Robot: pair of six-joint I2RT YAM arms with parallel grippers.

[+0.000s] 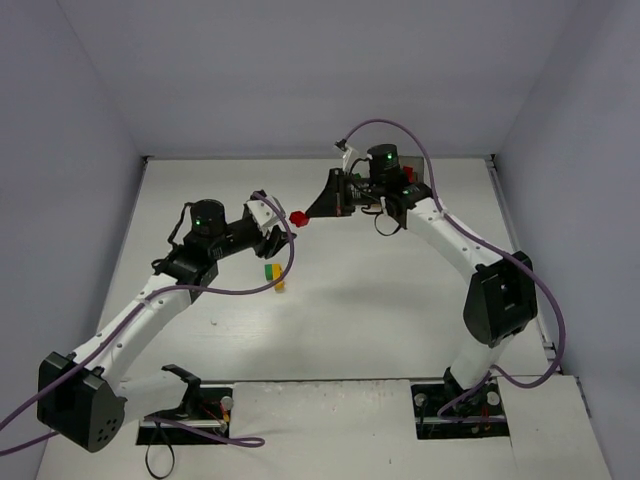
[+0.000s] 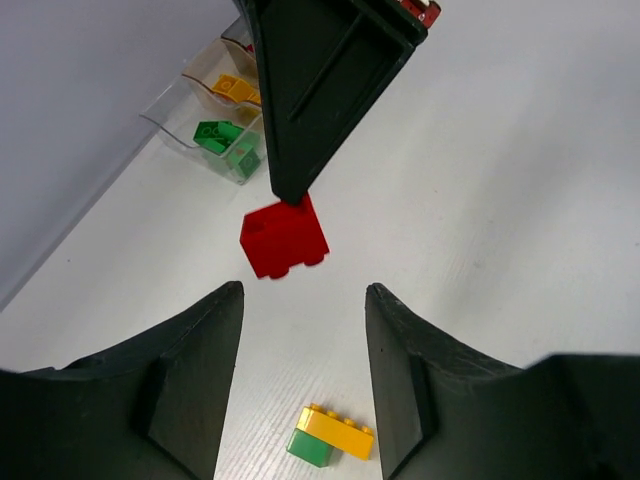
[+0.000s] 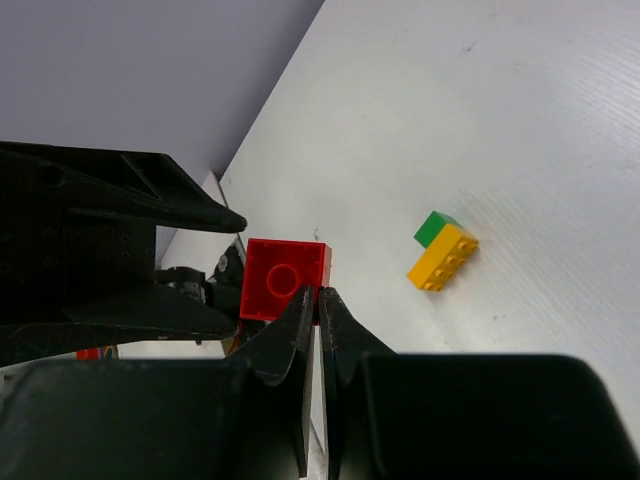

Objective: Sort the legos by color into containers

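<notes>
Right gripper (image 3: pixel 318 298) pinches 1 red brick (image 2: pixel 284 238) at mid-frame in the top view. Left gripper (image 2: pixel 303 300) gapes just lower left of it. A yellow-green clump (image 1: pixel 272 273) lies below. Containers (image 2: pixel 215 110) sit upper left in the left wrist view.

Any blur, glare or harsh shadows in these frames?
Top external: even light, only soft shadows on the table. Left wrist: red brick sharp, containers slightly soft. Right wrist: right gripper near-black, little detail; no glare.
</notes>
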